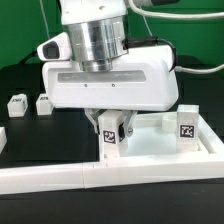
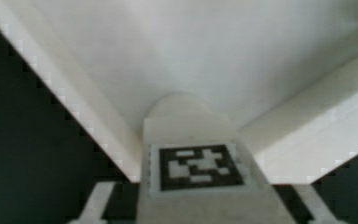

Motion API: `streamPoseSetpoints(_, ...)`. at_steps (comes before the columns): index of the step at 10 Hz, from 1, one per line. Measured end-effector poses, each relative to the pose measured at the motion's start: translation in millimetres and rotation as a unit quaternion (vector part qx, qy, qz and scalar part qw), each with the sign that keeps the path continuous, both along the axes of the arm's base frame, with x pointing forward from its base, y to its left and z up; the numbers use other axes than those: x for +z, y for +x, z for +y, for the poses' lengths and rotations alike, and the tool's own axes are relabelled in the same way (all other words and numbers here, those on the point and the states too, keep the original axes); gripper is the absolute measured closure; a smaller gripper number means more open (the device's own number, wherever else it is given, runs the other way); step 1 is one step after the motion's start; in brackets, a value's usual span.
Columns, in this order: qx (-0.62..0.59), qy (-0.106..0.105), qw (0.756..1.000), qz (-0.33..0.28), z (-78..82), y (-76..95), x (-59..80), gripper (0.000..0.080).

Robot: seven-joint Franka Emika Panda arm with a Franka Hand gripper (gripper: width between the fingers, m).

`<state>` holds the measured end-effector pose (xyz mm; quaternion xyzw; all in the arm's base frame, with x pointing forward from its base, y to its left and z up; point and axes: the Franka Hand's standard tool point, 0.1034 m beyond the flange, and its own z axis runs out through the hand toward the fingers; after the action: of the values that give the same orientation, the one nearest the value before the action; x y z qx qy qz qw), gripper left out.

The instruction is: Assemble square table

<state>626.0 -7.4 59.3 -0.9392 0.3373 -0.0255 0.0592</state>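
– Gripper (image 1: 110, 135) first: how do its fingers stand?
– Closed in on a leg (image 1: 108, 142), one finger on each side. The wide white body of the hand shades the contact in the exterior view, so I say "pinching" with some caution. The wrist view agrees, with the leg (image 2: 197, 150) running straight out from between the fingers.
– Any writing or brand to read?
– Only black-and-white square tags. One sits on the face of the held leg and is sharp enough in the wrist view to show its blocky pattern, though it spells nothing. Another is on a second leg (image 1: 187, 126).
– Where is the slab relative to the hand?
– The square slab (image 1: 150, 140) lies directly under and beside the gripper, reaching toward the exterior view's right. The held leg hangs upright at the slab's near edge. In the wrist view the pale slab (image 2: 176, 50) fills the background behind the leg.
– And the other parts?
– The second leg stands upright at the slab's far right end. Two loose legs (image 1: 15, 104) (image 1: 43, 103) rest on the black table (image 1: 40, 135) well off to the exterior view's left. A long border wall (image 1: 60, 180) runs along the front.
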Motion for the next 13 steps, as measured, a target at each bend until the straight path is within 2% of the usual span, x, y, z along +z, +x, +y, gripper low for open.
streamPoseSetpoints(2, -0.146, 0.017, 0.989, 0.028, 5.4, 0.9, 0.1, 0.0516)
streamPoseSetpoints(5, -0.311, 0.047, 0.946, 0.079, 14.5, 2.5, -1.0, 0.0516)
streamPoseSetpoints(7, -0.452, 0.067, 0.885, 0.088, 14.9, 1.4, -3.7, 0.0516)
streamPoseSetpoints(10, -0.542, 0.07, 0.832, 0.096, 14.4, 0.9, -4.3, 0.0517)
streamPoseSetpoints(12, -0.565, 0.068, 0.816, 0.097, 14.0, 0.9, -3.8, 0.0516)
streamPoseSetpoints(13, -0.564, 0.068, 0.817, 0.098, 14.0, 0.7, -4.1, 0.0502)
